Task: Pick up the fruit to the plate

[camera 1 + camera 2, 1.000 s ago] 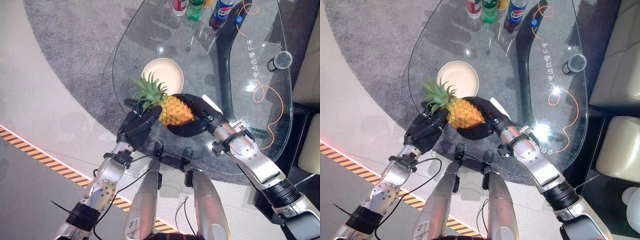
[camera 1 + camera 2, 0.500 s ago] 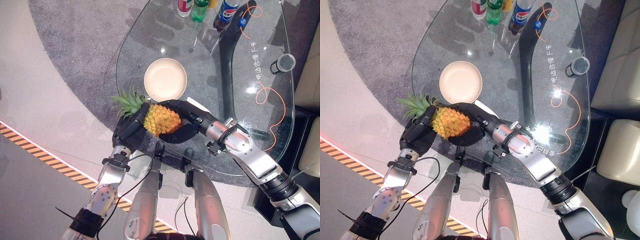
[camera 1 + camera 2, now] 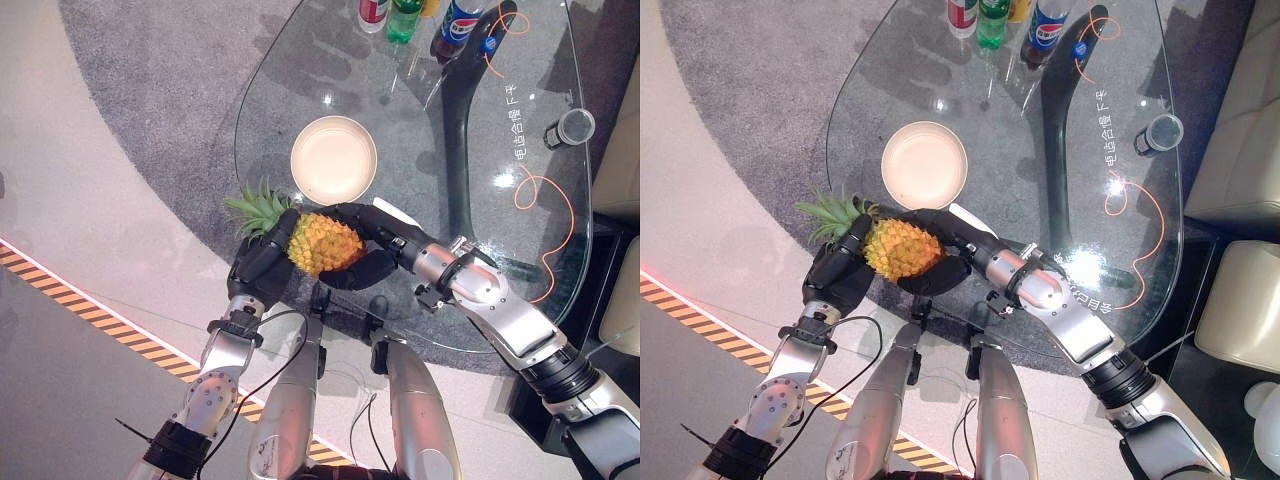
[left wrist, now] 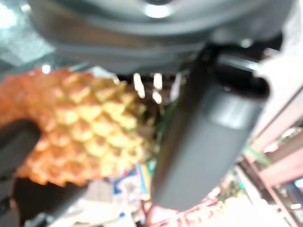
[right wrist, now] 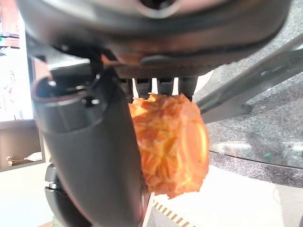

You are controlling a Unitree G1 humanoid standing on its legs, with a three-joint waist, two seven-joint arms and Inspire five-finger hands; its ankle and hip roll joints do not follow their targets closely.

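Right hand (image 3: 368, 262) cupped under and round the pineapple (image 3: 318, 241), left hand (image 3: 262, 262) open around its leafy end, the right alone carrying it off the glass surface (image 3: 470, 120) at the near edge; fruit picked up, placing on the empty plate (image 3: 333, 159) just beyond left to do.

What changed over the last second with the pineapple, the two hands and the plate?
The right hand carried the pineapple toward the robot and its left, off its spot just below the plate to the table's near edge, crown swinging outward. In the last half second it barely shifted. The right hand kept its grasp on it, the left still open. The plate, still empty, and the bottles stayed put; the view itself shifted.
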